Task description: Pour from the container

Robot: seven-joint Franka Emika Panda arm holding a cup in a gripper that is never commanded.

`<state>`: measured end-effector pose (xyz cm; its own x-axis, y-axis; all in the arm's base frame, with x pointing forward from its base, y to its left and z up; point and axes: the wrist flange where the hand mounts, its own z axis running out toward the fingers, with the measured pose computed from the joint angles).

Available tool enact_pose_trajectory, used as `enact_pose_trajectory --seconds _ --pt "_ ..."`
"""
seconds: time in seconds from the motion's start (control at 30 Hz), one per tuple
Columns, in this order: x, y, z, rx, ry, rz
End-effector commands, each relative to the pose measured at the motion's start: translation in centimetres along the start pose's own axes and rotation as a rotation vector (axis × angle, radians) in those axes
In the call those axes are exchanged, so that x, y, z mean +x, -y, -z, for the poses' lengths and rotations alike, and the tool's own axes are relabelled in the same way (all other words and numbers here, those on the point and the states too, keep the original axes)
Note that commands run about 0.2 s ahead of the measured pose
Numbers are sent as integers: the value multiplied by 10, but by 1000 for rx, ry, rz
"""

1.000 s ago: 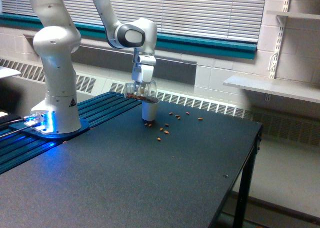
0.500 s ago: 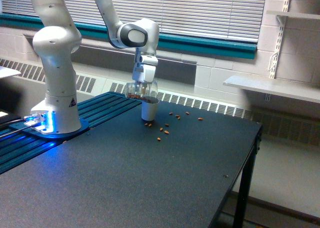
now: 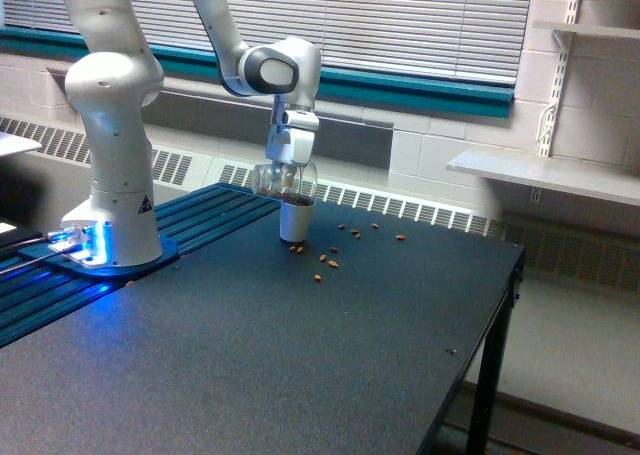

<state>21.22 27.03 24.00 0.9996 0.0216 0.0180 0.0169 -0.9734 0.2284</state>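
Note:
My gripper [image 3: 287, 171] is shut on the container [image 3: 282, 181], a small clear plastic cup tipped almost on its side, with brown pieces showing inside it. The container's mouth hangs just above the white paper cup [image 3: 295, 220], which stands upright on the black table [image 3: 300, 355]. Several brown pieces [image 3: 330, 261] lie scattered on the table to the exterior view's right of the white cup. My fingertips are partly hidden by the container.
The arm's white base [image 3: 110, 225] stands on a blue slatted platform [image 3: 40, 285] at the exterior view's left. The table's edge [image 3: 500, 305] drops off at the right. A radiator and blinds line the back wall, and a shelf [image 3: 545, 175] juts out at the right.
The gripper and the container have shifted slightly to the exterior view's right and a little upward. The white cup has shifted slightly to the exterior view's left, and the scattered pieces have stayed where they were.

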Motion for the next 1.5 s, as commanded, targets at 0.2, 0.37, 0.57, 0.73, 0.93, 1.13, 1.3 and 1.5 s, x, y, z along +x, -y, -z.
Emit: enact_pose_trajectory --seconds 0.2,0.37,0.57,0.73,0.93,1.13,1.3,1.5 --pt "1 7 2 -7 -2 19" --pt "2 9 3 -10 -3 22" --pt "2 10 4 -10 -3 25" --pt "0 11 3 -12 -2 26" --pt "-5 11 1 -14 2 22" --pt "-10 11 0 -14 6 20" --pt "-13 10 0 -13 5 18" --pt "-18 9 0 -13 3 16"
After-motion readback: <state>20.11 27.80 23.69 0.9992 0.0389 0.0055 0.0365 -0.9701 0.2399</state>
